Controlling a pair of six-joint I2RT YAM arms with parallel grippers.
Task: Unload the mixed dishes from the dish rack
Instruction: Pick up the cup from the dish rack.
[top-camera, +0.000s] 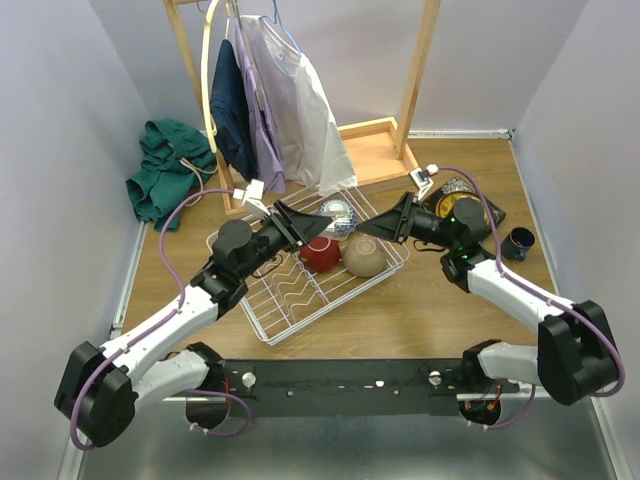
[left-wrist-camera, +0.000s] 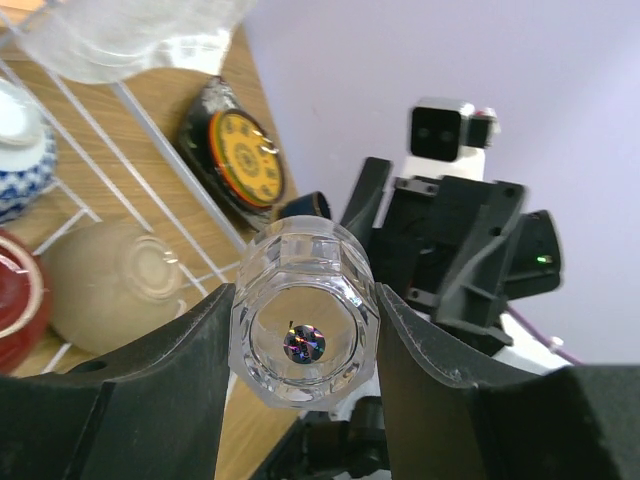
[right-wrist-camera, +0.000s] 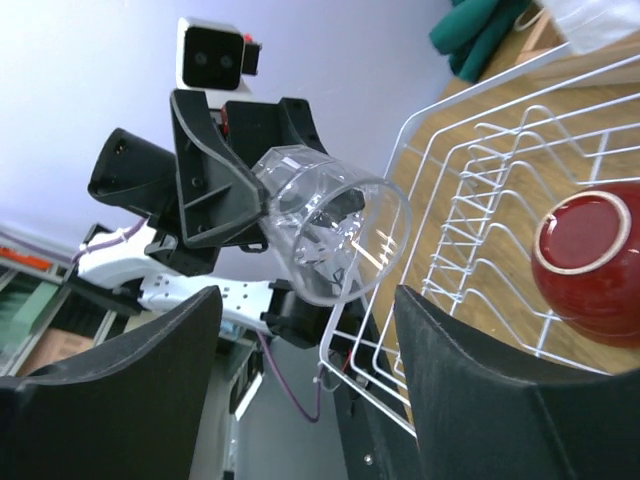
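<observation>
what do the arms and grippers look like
Two matching arms: the left arm and right arm have white links and bulky black joints. A thin purple cable loops along each. The left gripper and right gripper have black, wedge-shaped fingers.

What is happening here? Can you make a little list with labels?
Left tool: shut on a clear faceted glass, held in the air
Right tool: open, pointing at the glass
In white wire dish rack: red round bowl, tan round bowl, blue-and-white patterned bowl
Outside rack: small dark blue cup, yellow patterned plate
</observation>
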